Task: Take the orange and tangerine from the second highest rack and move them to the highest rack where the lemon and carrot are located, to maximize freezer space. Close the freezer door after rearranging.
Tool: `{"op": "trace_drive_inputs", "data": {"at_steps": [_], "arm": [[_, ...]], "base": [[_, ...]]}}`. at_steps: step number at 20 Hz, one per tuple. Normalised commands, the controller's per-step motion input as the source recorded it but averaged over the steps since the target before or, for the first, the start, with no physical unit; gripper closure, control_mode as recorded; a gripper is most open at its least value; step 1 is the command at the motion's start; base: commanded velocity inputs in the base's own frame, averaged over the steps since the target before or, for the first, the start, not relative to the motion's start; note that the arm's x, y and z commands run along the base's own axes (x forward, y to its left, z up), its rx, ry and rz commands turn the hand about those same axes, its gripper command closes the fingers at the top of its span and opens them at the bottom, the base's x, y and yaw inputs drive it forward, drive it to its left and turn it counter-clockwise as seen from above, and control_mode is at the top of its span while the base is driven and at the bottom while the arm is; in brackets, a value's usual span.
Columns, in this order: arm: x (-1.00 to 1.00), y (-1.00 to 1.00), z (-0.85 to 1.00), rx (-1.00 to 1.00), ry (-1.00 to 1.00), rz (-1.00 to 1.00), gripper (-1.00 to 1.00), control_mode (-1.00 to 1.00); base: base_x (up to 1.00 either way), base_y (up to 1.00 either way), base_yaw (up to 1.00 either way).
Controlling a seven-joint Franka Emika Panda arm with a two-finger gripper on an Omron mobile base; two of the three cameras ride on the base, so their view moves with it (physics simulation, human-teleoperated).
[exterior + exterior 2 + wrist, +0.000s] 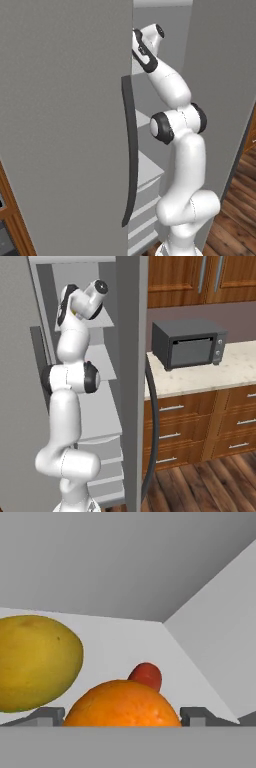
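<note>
In the hand view my gripper (122, 716) is shut on the orange (122, 704), whose sides touch both fingertips. It hangs just over the highest rack (125, 644). The lemon (35, 662) lies on that rack to the left. The carrot's red-orange tip (146, 676) shows right behind the orange. The tangerine is out of view. My arm (75, 341) reaches into the freezer at the level of the highest rack (102, 322), with the second highest rack (103, 363) below it. The freezer door (132, 356) stands open on the right.
A shut grey door (60, 125) with a dark curved handle (131, 150) borders the compartment on the left. Lower shelves and drawers (100, 456) sit under my arm. A counter with a dark microwave (187, 343) stands to the right of the open door.
</note>
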Motion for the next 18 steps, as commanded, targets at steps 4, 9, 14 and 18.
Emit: {"op": "trace_drive_inputs", "data": {"at_steps": [4, 9, 14, 18], "arm": [[-0.01, 0.0, 0.0, 0.0, 0.0, 0.0, -1.0, -1.0], [-0.22, 0.0, 0.0, 0.0, 0.0, 0.0, -1.0, -1.0], [-0.4, 0.0, 0.0, 0.0, -0.07, 0.0, -1.0, -1.0], [-0.73, 0.0, 0.0, 0.0, -0.16, 0.0, -1.0, -1.0]], "base": [[0.0, 0.0, 0.0], [0.0, 0.0, 0.0], [0.0, 0.0, 0.0], [0.0, 0.0, 0.0]]}}
